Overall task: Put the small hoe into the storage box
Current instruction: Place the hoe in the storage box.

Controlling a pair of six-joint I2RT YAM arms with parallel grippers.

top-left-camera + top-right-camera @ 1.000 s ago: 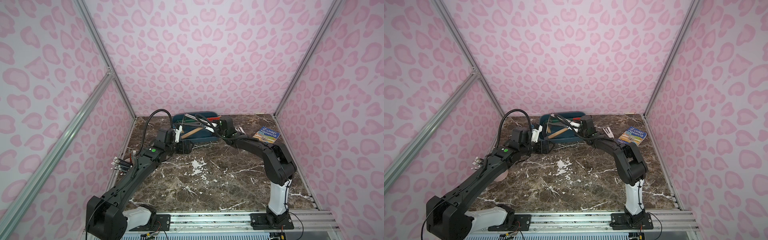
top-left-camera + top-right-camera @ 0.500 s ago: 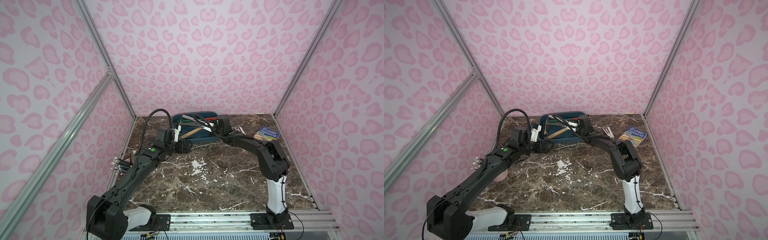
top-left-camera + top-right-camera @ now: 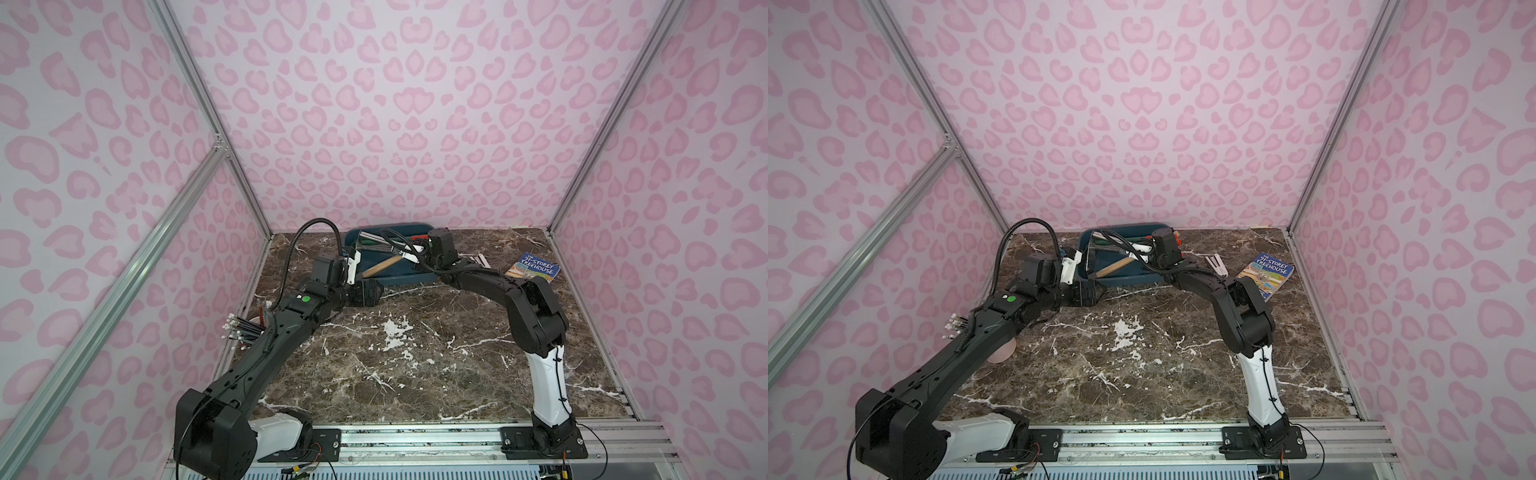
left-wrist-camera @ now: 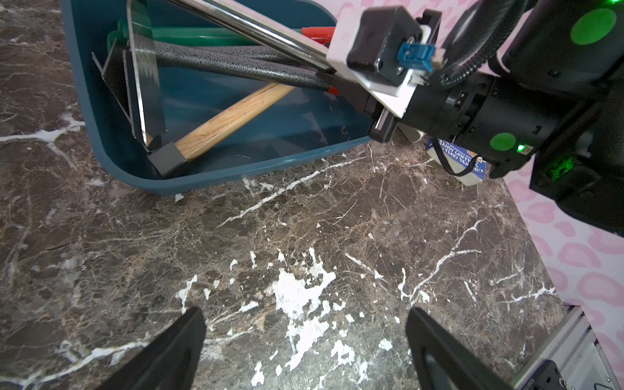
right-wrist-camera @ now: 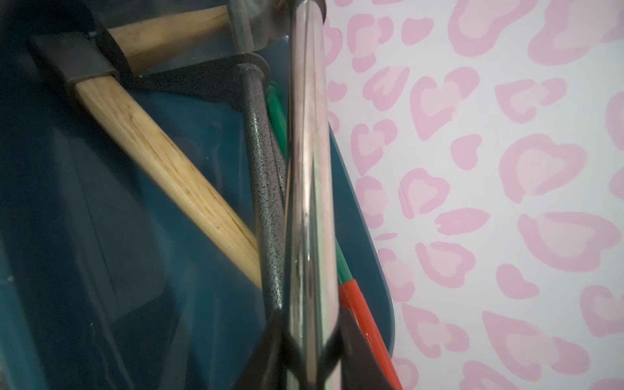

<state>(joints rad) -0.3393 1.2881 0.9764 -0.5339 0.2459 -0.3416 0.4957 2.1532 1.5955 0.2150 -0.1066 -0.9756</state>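
The left tool hangs over bare worktop with its jaws spread wide and nothing between them, just short of the storage box. Beyond it, the right tool is clamped on the chrome shaft of the small hoe. The teal box sits at the worktop's 12 o'clock. The hoe slants into it, shiny blade down at the 9 o'clock end, over a wooden handle, a speckled black shaft and a green-and-red handle.

Robot test cell, pink print walls, aluminium frame, marble tabletop, arm mounting rail
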